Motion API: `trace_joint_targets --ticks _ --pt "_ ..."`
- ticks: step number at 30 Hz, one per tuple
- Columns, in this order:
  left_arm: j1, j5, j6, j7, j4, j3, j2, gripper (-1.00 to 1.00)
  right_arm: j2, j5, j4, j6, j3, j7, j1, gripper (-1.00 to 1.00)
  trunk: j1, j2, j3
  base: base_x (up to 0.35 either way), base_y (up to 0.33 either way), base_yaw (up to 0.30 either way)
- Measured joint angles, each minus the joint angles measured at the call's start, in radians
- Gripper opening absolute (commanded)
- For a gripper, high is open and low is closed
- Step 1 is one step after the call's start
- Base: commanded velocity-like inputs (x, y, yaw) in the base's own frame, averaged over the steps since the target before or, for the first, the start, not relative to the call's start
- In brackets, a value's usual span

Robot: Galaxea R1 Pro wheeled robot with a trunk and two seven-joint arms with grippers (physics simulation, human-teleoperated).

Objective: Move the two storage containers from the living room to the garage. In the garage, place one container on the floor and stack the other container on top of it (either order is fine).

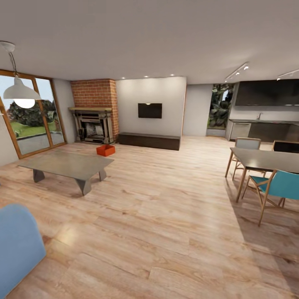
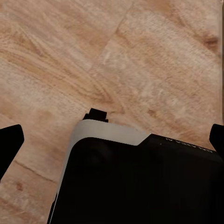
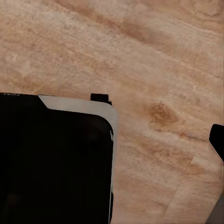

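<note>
left gripper (image 2: pixel 112 140) fingers spread wide, empty; right gripper's state cannot be told; storage container (image 1: pixel 106 150) rests on far wood floor (image 1: pixel 166 216) by the fireplace (image 1: pixel 94 124).

Light wood-plank floor (image 1: pixel 166 216) stretching across the living room, planks running crosswise. Sitting directly on it near the brick fireplace (image 1: pixel 94 112): one red-orange storage container (image 1: pixel 105 150), just beyond the far edge of a low grey coffee table (image 1: pixel 66 165). Second container not made out. Standing on the planks toward the right: a dining table (image 1: pixel 265 160) with wooden chairs, one teal-seated (image 1: pixel 279 187). Resting along the far wall: a long dark low cabinet (image 1: pixel 149 140). Showing close up in both wrist views: the same plank grain (image 2: pixel 140 60) (image 3: pixel 154 56), with a dark, pale-edged part of the robot's base (image 2: pixel 140 182) (image 3: pixel 51 158) sitting over it.
</note>
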Motion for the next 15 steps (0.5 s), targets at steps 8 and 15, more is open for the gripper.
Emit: trace_joint_targets --ticks 8,15 --pt "0.000 0.000 0.000 0.000 0.000 0.000 0.000 1.00 0.000 0.000 0.000 0.000 0.000 0.000 0.000 1.00 0.000 0.000 0.000 0.334 0.000 0.000" --pt "0.000 0.000 0.000 0.000 0.000 0.000 0.000 1.00 0.000 0.000 0.000 0.000 0.000 0.000 0.000 1.00 0.000 0.000 0.000 0.334 0.000 0.000"
